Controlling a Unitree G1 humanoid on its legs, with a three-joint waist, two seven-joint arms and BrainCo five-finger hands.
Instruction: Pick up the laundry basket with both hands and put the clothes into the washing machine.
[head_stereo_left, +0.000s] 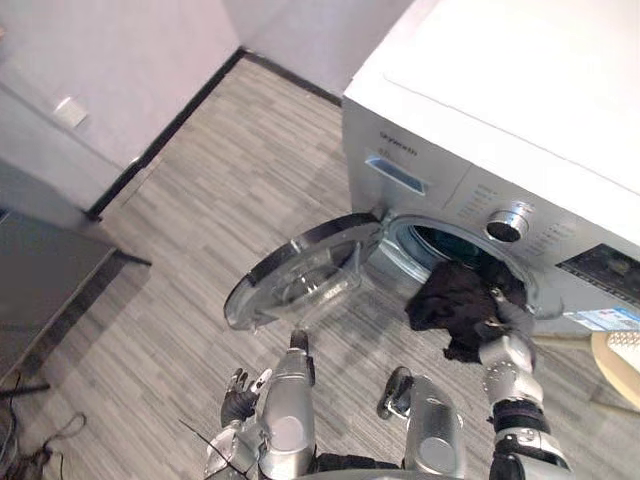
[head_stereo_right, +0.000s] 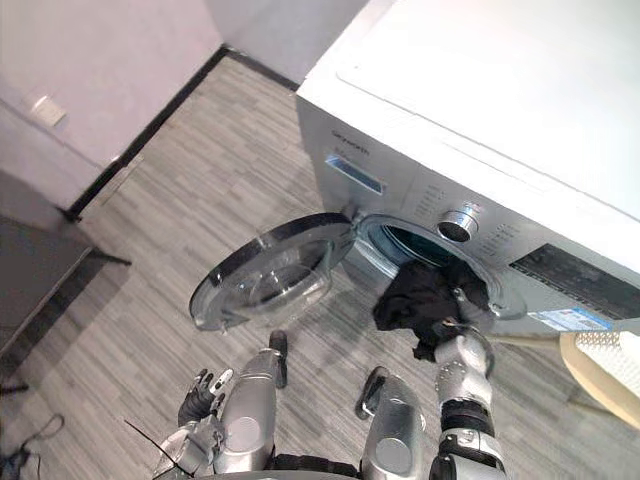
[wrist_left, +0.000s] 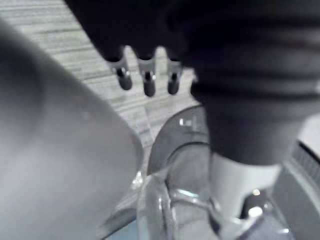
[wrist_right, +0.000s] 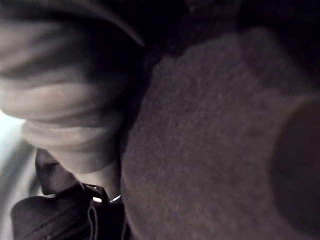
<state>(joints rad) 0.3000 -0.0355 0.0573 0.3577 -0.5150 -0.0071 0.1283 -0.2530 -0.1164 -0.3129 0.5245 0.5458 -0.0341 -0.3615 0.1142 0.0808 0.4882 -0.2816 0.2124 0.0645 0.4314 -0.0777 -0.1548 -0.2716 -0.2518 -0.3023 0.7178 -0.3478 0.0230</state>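
Pretty far along, I'd say. The washing machine (head_stereo_left: 470, 150) has its door (head_stereo_left: 300, 275) swung fully open toward the floor, and a bundle of black clothes (head_stereo_left: 452, 298) sits right at the mouth of the drum (head_stereo_left: 437, 243). Part of it is over the lip, and the rest droops down the front of the machine. So it's not all the way in yet.

The right hand (head_stereo_left: 497, 327) is up against that bundle from below and buried in the cloth. The right wrist view is just dark fabric (wrist_right: 210, 150), so I can't tell whether it's gripping or only shoving.

The left hand (head_stereo_left: 238, 400) hangs low beside the door with its fingers (wrist_left: 147, 82) loose and holding nothing.

The laundry basket (head_stereo_left: 622, 365) looks to be the cream latticed thing on the floor just right of the machine. I can't see inside it, so no idea if more clothes are waiting.

My guess at what's left: get the drooping part pushed past the lip into the drum.
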